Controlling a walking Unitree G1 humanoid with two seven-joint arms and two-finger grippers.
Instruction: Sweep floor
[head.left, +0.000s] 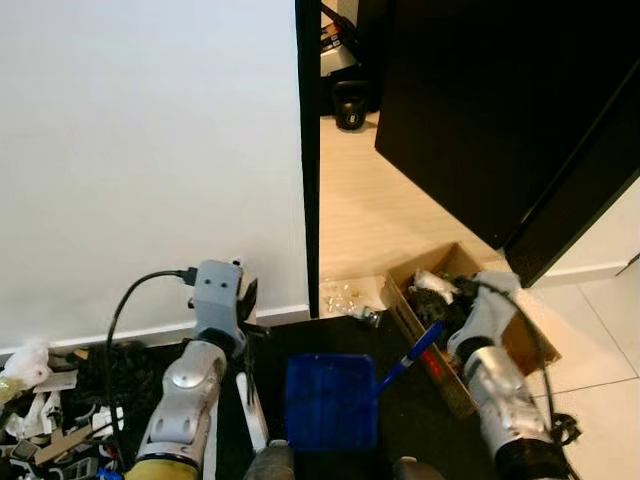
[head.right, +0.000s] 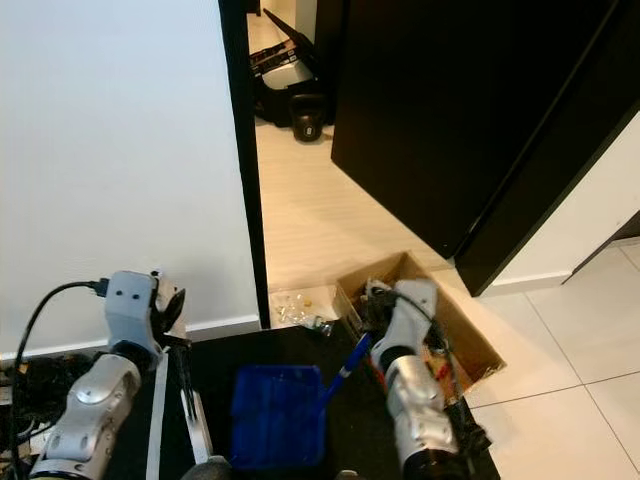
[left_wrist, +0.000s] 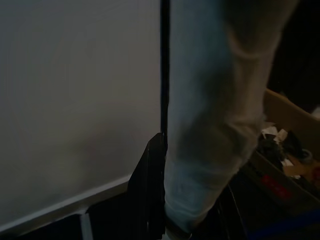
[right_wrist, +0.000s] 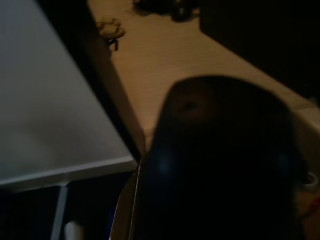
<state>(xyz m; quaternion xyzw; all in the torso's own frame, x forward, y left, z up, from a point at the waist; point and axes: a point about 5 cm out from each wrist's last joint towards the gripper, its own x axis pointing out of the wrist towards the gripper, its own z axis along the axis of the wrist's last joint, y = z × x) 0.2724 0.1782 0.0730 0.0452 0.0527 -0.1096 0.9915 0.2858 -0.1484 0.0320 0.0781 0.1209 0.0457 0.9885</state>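
A blue dustpan (head.left: 330, 402) hangs low in front of me over the dark floor. Its blue handle (head.left: 410, 360) slants up to my right gripper (head.left: 438, 338), which looks shut on it. My left gripper (head.left: 248, 318) is raised near the white wall and shut on a white broom handle (head.left: 256, 410) that runs down beside my left arm. In the left wrist view that pale handle (left_wrist: 210, 125) lies close along a black finger (left_wrist: 150, 185). Small pale scraps of litter (head.left: 345, 292) lie on the floor at the doorway threshold. The right wrist view is blocked by a dark shape.
An open cardboard box (head.left: 405, 315) holding rubbish stands at my right by the doorway. A black door (head.left: 480, 110) stands open above it. A black door frame (head.left: 308, 160) edges the white wall. Cables and clutter (head.left: 60, 400) crowd the left. A kettlebell (head.left: 350, 105) sits beyond.
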